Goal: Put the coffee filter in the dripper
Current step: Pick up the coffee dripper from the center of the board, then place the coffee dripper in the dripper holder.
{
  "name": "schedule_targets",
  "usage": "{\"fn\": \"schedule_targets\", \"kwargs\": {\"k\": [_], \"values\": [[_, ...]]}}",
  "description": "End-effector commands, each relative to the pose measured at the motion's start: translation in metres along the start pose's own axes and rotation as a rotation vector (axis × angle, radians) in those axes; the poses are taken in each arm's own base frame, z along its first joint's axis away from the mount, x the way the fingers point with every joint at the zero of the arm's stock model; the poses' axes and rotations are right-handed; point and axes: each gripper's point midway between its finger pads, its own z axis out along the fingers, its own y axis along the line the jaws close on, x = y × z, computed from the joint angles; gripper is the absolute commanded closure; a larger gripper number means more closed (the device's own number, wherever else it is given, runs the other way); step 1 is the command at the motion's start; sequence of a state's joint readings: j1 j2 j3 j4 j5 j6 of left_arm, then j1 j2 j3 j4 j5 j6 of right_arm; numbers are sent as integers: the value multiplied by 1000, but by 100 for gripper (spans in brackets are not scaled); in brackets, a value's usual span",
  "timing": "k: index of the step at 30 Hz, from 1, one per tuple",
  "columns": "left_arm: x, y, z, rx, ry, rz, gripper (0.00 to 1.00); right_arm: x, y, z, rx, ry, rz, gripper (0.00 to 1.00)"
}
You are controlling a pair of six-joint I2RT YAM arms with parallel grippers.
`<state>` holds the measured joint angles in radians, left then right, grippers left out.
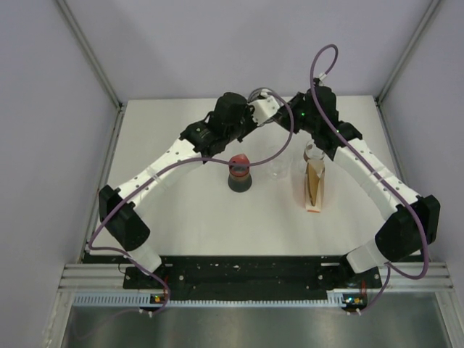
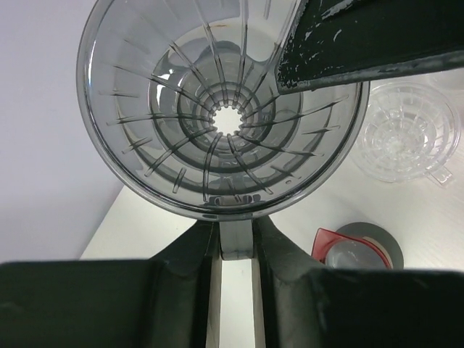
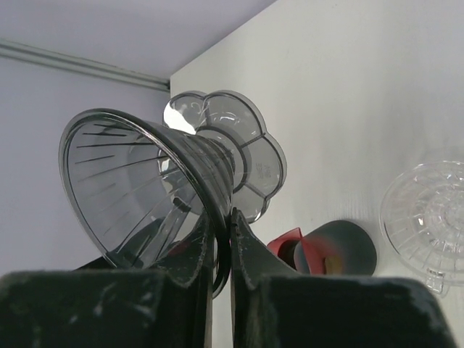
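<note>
A smoky grey ribbed dripper (image 1: 262, 96) hangs in the air over the far middle of the table, held between both arms. My left gripper (image 2: 235, 235) is shut on the grey handle tab under the dripper (image 2: 174, 109), whose open mouth faces the left wrist camera. My right gripper (image 3: 221, 225) is shut on the wall of the dripper (image 3: 123, 181) at its rim. One of its fingers (image 2: 362, 36) reaches into the cone. The brown coffee filter (image 1: 313, 183) stands in a pale holder on the table under the right arm, apart from both grippers.
A clear plastic dripper (image 1: 278, 172) sits on the table near the middle, also seen as the clear dripper (image 2: 406, 134) and clear dripper (image 3: 428, 210). A dark grey cup with a red top (image 1: 239, 174) stands to its left. Walls close in on both sides.
</note>
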<state>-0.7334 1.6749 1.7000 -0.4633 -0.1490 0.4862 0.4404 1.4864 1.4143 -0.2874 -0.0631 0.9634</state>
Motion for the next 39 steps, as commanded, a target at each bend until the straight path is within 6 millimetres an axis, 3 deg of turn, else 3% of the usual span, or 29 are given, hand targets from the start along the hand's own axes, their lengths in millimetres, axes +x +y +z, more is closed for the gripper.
{"fn": "schedule_targets", "kwargs": {"k": [1,5,10,15,19,31,39], "values": [[-10,2,-13,23,-50,-22,100,-2,35,-19,-135,11,-173,84],[9,-11,-29,204,-30,-86,100,-3,33,-37,-108,36,-310,47],[37,-13,-54,365,-22,-180,100,-14,31,-64,-86,18,-421,23],[63,-41,-71,495,-11,-185,100,-25,6,-77,-23,-6,-432,20],[82,-61,-68,562,6,-183,100,-22,-12,-76,-6,21,-409,20],[105,-41,-50,496,-7,-231,100,-13,-20,-69,-12,70,-411,20],[113,-53,-49,542,-14,-221,100,-13,-22,-69,-8,68,-418,20]]}}
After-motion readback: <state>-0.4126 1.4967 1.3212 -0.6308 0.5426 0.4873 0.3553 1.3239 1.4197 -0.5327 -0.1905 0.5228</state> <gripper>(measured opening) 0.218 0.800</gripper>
